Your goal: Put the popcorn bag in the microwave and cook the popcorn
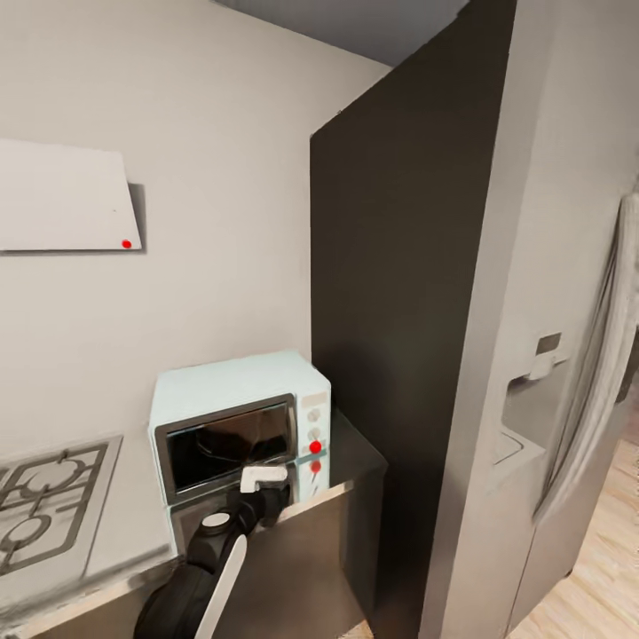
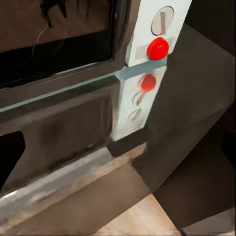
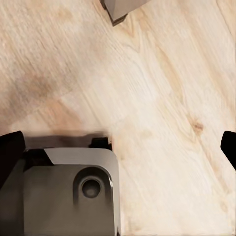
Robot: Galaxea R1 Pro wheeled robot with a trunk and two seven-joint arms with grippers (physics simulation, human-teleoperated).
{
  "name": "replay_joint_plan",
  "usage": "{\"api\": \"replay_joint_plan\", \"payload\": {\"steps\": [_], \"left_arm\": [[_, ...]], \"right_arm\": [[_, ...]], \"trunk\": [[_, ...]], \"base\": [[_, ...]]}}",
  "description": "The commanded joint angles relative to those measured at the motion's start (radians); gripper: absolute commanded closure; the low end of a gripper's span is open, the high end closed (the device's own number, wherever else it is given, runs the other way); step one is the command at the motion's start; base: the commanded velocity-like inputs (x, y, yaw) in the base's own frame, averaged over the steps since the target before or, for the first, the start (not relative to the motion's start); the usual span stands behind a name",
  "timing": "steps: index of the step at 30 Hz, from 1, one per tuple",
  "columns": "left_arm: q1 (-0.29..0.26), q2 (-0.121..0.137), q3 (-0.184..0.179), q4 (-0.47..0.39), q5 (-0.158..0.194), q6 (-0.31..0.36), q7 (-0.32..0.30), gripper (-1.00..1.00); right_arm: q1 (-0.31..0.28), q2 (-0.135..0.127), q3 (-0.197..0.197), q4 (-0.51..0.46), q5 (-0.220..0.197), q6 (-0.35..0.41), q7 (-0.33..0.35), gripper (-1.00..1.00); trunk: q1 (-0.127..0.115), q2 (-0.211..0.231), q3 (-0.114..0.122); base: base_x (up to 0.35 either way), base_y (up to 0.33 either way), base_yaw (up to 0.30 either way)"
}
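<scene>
The mint microwave (image 1: 238,417) is sitting door-shut on the glossy steel desk (image 1: 355,461) against the grey wall, beside the tall fridge's dark side (image 1: 399,293). The left hand (image 1: 264,479) is hovering before its door, grip unclear; the right hand (image 3: 118,147) is hanging spread apart over plank floor (image 3: 162,88).

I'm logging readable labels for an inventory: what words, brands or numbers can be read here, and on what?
None can be read.
The microwave panel carries two knobs and a red dot, with no lettering.
The white wall panel bears just a red dot, no text.
The fridge's dispenser shows no legible marking.
</scene>
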Motion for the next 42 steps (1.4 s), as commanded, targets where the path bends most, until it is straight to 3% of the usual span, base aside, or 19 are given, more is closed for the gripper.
{"api": "replay_joint_plan", "payload": {"steps": [1,4,7,10,14,19,20,23,27,30,38,42], "left_arm": [[0.000,-0.001,-0.003,-0.001,0.012,0.005,0.011,-1.00],[0.003,-0.006,-0.006,0.009,0.028,0.008,0.052,-1.00],[0.008,-0.009,-0.006,0.104,0.113,0.007,0.061,-1.00],[0.009,-0.008,-0.006,0.295,0.156,-0.001,0.063,-1.00],[0.009,-0.009,-0.002,0.604,0.169,-0.160,0.066,-1.00],[0.009,-0.004,0.011,0.961,0.182,-0.264,0.062,-1.00],[0.009,-0.001,0.040,1.103,0.224,-0.330,0.057,-1.00],[0.008,0.017,0.065,1.249,0.294,-0.457,0.055,-1.00],[0.015,0.030,0.070,1.271,0.307,-0.484,0.052,-1.00],[0.059,0.063,0.072,1.271,0.312,-0.511,0.049,-1.00],[0.069,0.067,0.072,1.273,0.311,-0.546,-0.004,-1.00],[0.069,0.067,0.072,1.272,0.311,-0.546,-0.012,-1.00]], "right_arm": [[-0.001,0.000,-0.008,0.003,0.009,-0.003,0.001,-1.00],[-0.001,0.000,-0.008,0.003,0.009,-0.004,0.001,-1.00],[-0.001,-0.002,-0.006,0.003,0.011,-0.004,0.001,-1.00],[-0.001,-0.002,-0.006,0.002,0.011,-0.007,-0.004,-1.00],[-0.001,-0.002,-0.005,0.002,0.011,-0.007,-0.008,-1.00],[-0.001,-0.004,-0.005,0.002,0.011,-0.007,-0.008,-1.00],[-0.001,-0.003,-0.005,0.002,0.011,-0.005,-0.008,-1.00],[-0.001,-0.002,-0.005,0.002,0.012,-0.004,-0.008,-1.00],[-0.001,-0.002,-0.004,0.001,0.014,-0.004,-0.008,-1.00],[-0.001,-0.003,-0.004,0.001,0.042,-0.004,-0.009,-1.00],[-0.001,-0.004,-0.003,0.001,0.076,0.004,-0.018,-1.00],[-0.001,-0.004,-0.004,0.001,0.145,0.006,-0.018,-1.00]], "trunk": [[0.000,-0.001,-0.001],[0.000,-0.001,-0.001],[0.000,-0.001,-0.001],[0.000,-0.001,-0.001],[0.000,-0.001,-0.001],[0.000,-0.001,-0.001],[0.000,-0.001,-0.001],[0.000,-0.001,-0.001],[0.000,-0.001,-0.001],[0.000,-0.001,-0.001],[0.000,-0.001,-0.001],[0.000,-0.001,-0.004]], "base": [[-0.346,0.000,0.000],[-0.346,0.000,0.000],[-0.346,0.000,0.000],[-0.346,0.000,0.000],[-0.346,0.000,0.000],[-0.343,0.010,0.000],[-0.310,0.102,0.000],[-0.283,0.129,0.000],[-0.221,0.097,0.000],[-0.273,0.010,0.000],[-0.138,0.001,0.003],[-0.003,0.000,0.149]]}}
